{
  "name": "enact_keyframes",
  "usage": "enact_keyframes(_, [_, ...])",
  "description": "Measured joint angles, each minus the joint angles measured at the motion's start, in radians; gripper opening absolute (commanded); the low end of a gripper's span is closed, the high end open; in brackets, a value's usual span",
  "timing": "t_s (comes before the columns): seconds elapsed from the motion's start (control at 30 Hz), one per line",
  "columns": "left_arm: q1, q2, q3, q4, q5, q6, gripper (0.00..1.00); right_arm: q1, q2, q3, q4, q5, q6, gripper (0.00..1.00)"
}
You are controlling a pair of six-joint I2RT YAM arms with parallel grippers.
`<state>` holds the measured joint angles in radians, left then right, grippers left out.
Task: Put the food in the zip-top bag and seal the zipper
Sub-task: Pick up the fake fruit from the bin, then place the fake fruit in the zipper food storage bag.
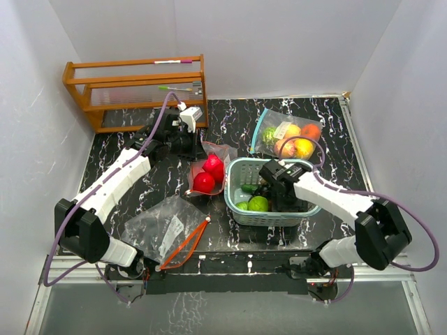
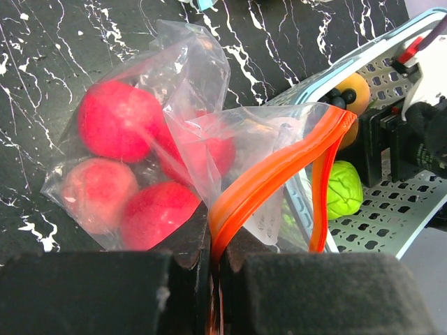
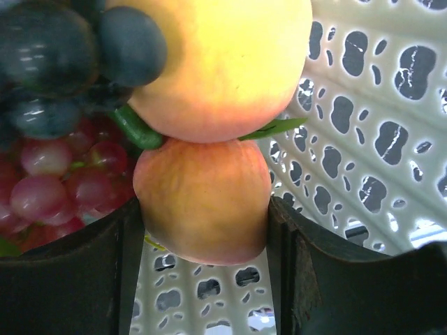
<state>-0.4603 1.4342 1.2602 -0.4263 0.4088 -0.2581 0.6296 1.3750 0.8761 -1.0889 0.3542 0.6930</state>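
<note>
A zip-top bag (image 1: 209,174) with several red fruits (image 2: 115,118) inside lies left of the teal basket (image 1: 279,218). My left gripper (image 2: 218,262) is shut on the bag's orange zipper (image 2: 272,174) and holds the mouth up beside the basket rim. My right gripper (image 3: 202,230) reaches down into the basket (image 3: 363,139). Its two fingers press on either side of a peach-coloured fruit (image 3: 202,202). A larger yellow-peach fruit (image 3: 223,63) sits just above it, with dark grapes (image 3: 56,56) and red grapes (image 3: 63,181) to the left. Green fruit (image 1: 257,203) also lies in the basket.
A second bag (image 1: 290,139), filled with orange and yellow fruit, lies behind the basket. An empty bag (image 1: 164,227) with an orange zipper lies at the front left. A wooden rack (image 1: 136,87) stands at the back left. White walls enclose the table.
</note>
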Motion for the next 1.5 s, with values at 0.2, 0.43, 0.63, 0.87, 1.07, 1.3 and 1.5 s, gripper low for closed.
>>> enact_keyframes(0.2, [0.000, 0.000, 0.000, -0.001, 0.000, 0.000, 0.00, 0.003, -0.089, 0.120, 0.008, -0.039, 0.008, 0.25])
enact_keyframes(0.43, [0.000, 0.000, 0.001, -0.001, 0.000, 0.000, 0.00, 0.003, -0.238, 0.240, 0.044, -0.058, 0.004, 0.23])
enact_keyframes(0.63, [0.000, 0.000, 0.002, 0.000, 0.000, 0.000, 0.00, 0.003, -0.295, 0.262, 0.047, -0.119, -0.035, 0.20])
enact_keyframes(0.87, [0.000, 0.000, 0.007, -0.001, 0.001, -0.003, 0.00, 0.003, -0.339, 0.322, 0.237, -0.312, -0.098, 0.18])
enact_keyframes(1.07, [0.000, 0.002, 0.042, -0.018, 0.000, -0.004, 0.00, 0.013, -0.258, 0.341, 0.466, -0.483, -0.122, 0.16])
enact_keyframes(1.3, [0.000, 0.016, 0.083, -0.024, 0.001, -0.004, 0.00, 0.141, -0.035, 0.426, 0.616, -0.508, -0.163, 0.16])
enact_keyframes(1.5, [0.007, 0.030, 0.085, -0.024, -0.002, -0.001, 0.00, 0.213, 0.060, 0.474, 0.624, -0.447, -0.189, 0.16])
